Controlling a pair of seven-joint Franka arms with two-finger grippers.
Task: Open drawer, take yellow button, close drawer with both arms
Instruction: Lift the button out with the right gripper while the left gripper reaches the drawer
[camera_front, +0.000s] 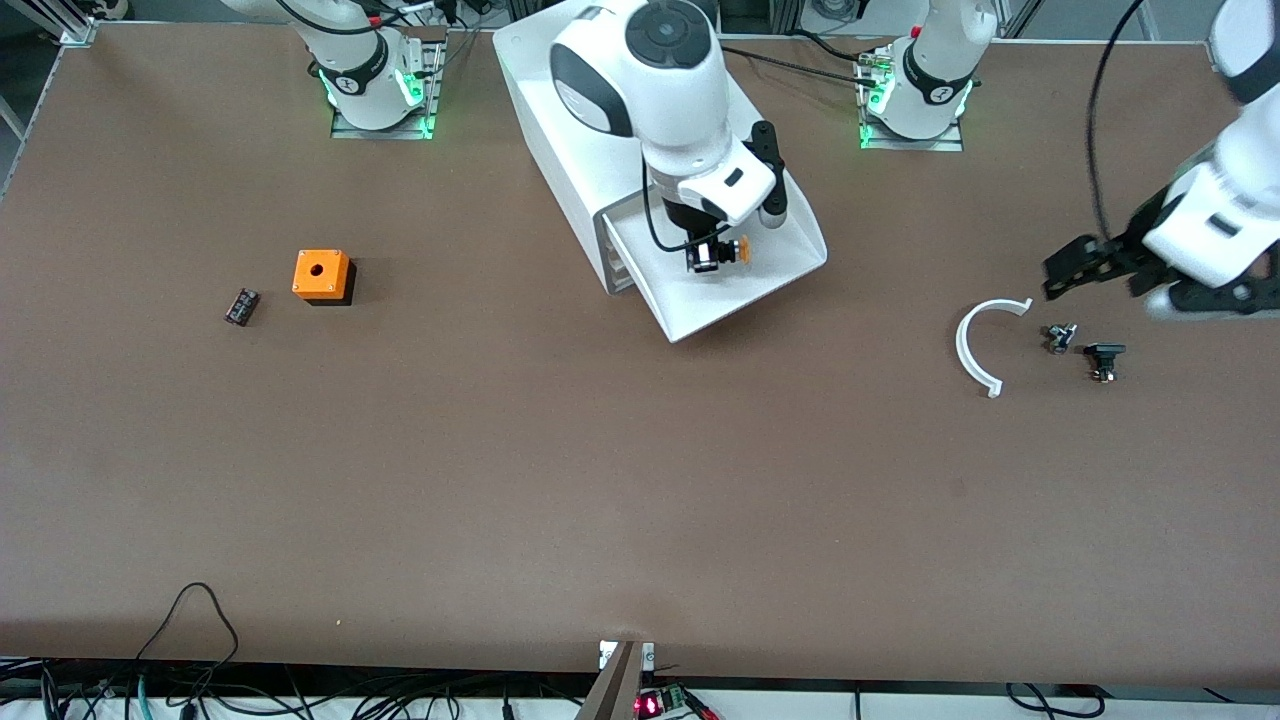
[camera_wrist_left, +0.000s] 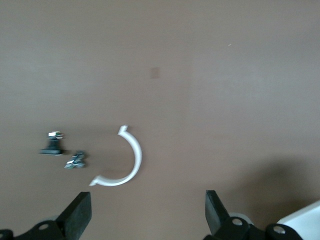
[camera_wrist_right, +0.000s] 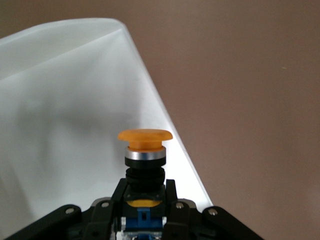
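Nearest the front camera on the brown desk (camera_front: 600, 480) we note, toward the left arm's end, a white C-shaped clip (camera_front: 978, 342) lying flat. Just beside it, toward that same end, sit two small dark parts: a metal-and-black piece (camera_front: 1060, 336) and a black clamp-like part (camera_front: 1103, 358), close together but apart from the clip.

The left tool (camera_front: 1080, 270) hangs over the desk above these parts, near the edge of the front view. In the left wrist view its fingers (camera_wrist_left: 77, 215) stand spread wide with nothing between them, and the clip (camera_wrist_left: 122, 165) and both small parts (camera_wrist_left: 75, 161) lie on the desk below. We log this arm as moving.

Toward the right arm's end, a small black part (camera_front: 241, 306) lies on the desk, and an orange cube with a hole (camera_front: 321, 275) sits beside it, slightly farther from the camera.

Mid-desk, the drawer (camera_front: 780, 270) is pulled out of the white cabinet (camera_front: 560, 130), its tray open to view. The right tool (camera_front: 712, 255) is over the tray, fingers pressed together on the button (camera_front: 738, 248). The right wrist view shows the button (camera_wrist_right: 145, 150) gripped by its black and blue body, orange cap pointing away from the tool, with the white drawer floor (camera_wrist_right: 60, 110) under it. We cannot tell whether the button touches the tray floor.
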